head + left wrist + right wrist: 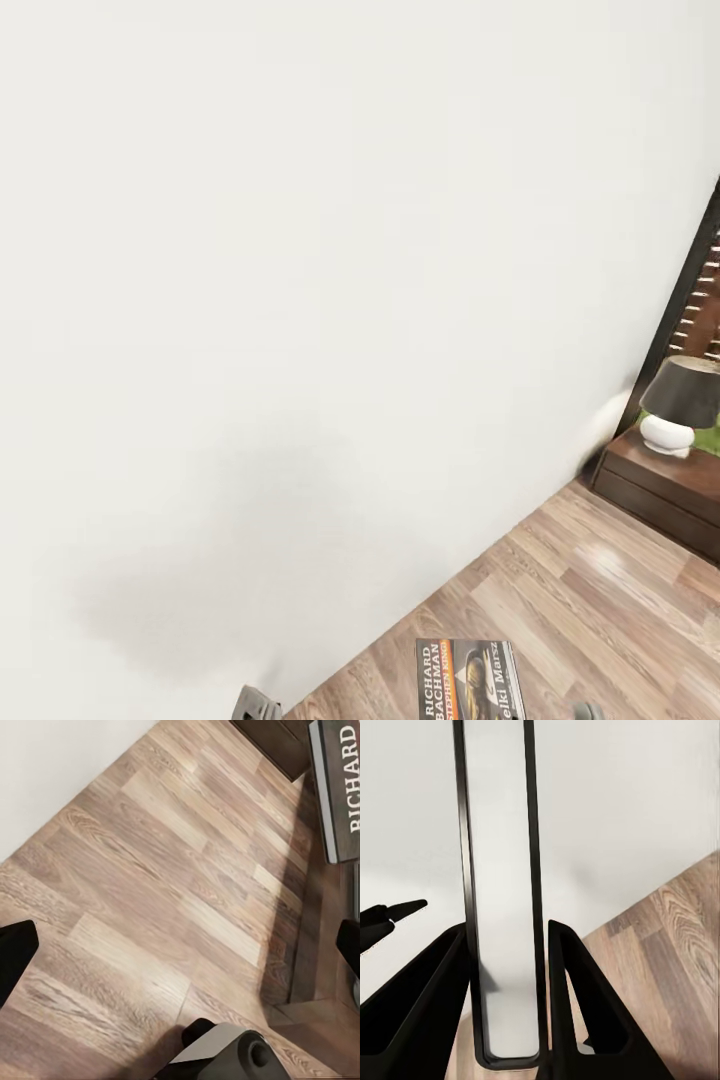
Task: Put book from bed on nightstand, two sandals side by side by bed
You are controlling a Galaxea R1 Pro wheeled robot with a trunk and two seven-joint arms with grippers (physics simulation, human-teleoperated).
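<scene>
Book (468, 680) thin paperback, dark cover, white "RICHARD BACHMAN" lettering, orange band, picture; held up above floor at lower edge of head view. Right gripper (506, 997) clamped on book, black fingers (577, 1005) pressing both covers, pale page edge between. Left gripper (180, 952) fingers spread wide, nothing between. Light wood-plank floor (600, 590), white wall (300, 250). Dark nightstand (665, 485) by wall at right, lamp (680, 405) on top, dark-framed window (700, 300) behind

Floor (600, 590): wood planks w/ slight sheen. Wall (300, 300) matt white, smooth. Book (468, 680) cover glossy paper; nightstand (665, 480) dark polished wood.
</scene>
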